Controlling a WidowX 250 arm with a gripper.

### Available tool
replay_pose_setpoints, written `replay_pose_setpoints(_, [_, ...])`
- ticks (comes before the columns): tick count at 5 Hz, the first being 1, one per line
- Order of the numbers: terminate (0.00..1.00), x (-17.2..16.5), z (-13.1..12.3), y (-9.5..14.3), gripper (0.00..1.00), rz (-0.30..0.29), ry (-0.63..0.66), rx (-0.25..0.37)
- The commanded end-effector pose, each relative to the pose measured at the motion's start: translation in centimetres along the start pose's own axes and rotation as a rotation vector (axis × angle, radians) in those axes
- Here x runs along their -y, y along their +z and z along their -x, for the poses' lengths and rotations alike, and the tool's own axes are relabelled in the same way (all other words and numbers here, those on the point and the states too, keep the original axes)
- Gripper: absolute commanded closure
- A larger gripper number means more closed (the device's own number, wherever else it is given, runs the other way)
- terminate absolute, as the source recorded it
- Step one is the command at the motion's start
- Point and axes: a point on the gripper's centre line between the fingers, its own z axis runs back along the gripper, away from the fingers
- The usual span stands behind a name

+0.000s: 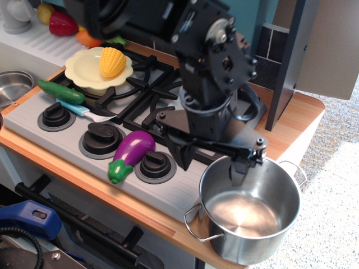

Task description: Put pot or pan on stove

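Observation:
The large shiny steel pot (249,216) with two wire loop handles stands on the wooden counter at the front right, beside the grey stove (73,134). My black gripper (210,165) hangs open over the pot's far-left rim. One finger (238,171) is just inside the rim, the other finger (184,157) is outside it, over the stove's right edge. The right burner grate (157,115) is largely hidden behind my arm. The pot is not gripped.
A purple eggplant (132,152) lies between the middle and right knobs. A yellow plate with corn (98,68) sits on the left burner. A cucumber (60,91) and blue-handled knife (81,110) lie near the left knob. A smaller steel bowl (12,85) is at far left.

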Motion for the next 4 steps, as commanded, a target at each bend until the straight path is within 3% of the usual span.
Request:
replay_pose_setpoints(1, [0.0,0.0,-1.1,-0.4,0.0,0.029,0.001,0.02])
replay_pose_setpoints(2, [0.0,0.5,-1.4,-1.2,1.0,0.053,0.049,0.025])
replay_pose_setpoints(4, [0.0,1.1,-1.6,-1.2,1.0,0.09,0.075,0.01])
